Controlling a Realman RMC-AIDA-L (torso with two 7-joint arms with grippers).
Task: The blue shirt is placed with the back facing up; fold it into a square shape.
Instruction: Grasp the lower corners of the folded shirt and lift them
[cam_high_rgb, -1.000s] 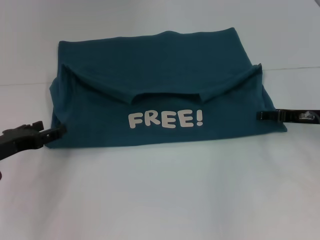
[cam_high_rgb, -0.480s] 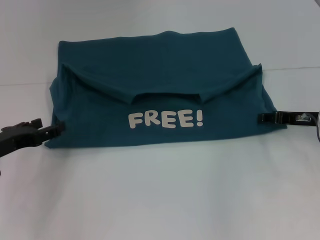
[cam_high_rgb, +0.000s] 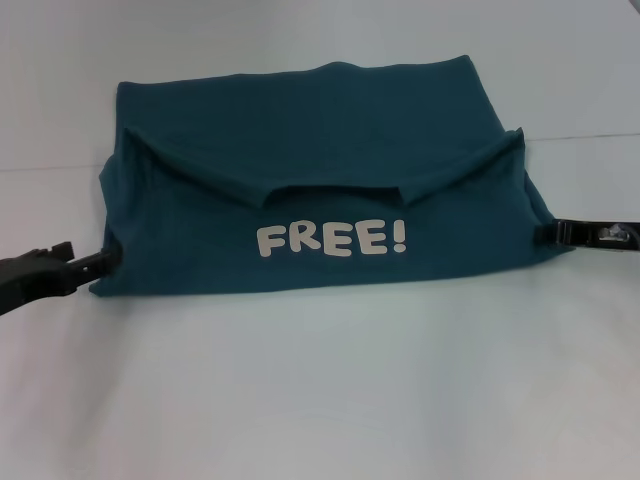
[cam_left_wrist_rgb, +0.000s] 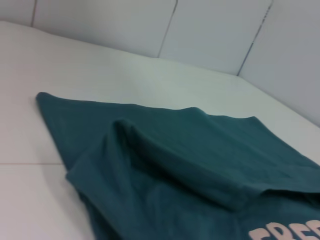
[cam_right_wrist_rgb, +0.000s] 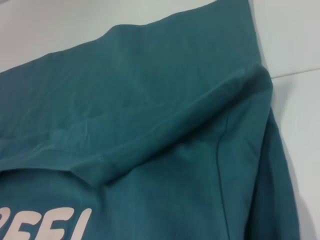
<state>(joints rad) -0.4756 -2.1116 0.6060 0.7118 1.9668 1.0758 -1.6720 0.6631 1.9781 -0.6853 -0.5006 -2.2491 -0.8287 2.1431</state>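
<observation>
The blue shirt (cam_high_rgb: 320, 190) lay partly folded at the middle of the white table (cam_high_rgb: 320, 400), its far part turned over toward the near side while the white "FREE!" lettering (cam_high_rgb: 332, 239) faced up. Only the head view showed both grippers. The left gripper (cam_high_rgb: 105, 258) sat at the shirt's near left corner, fingertips open above the fabric edge. The right gripper (cam_high_rgb: 548, 232) sat at the near right edge. Whether it was closed on cloth could not be told.

The left wrist view showed the shirt (cam_left_wrist_rgb: 175, 170) with a soft rolled sleeve fold and a tiled wall (cam_left_wrist_rgb: 200, 30) beyond the table, but no fingers. The right wrist view showed the knit fabric (cam_right_wrist_rgb: 150, 125) closely, with stitched hems and lettering cut off at the frame edge.
</observation>
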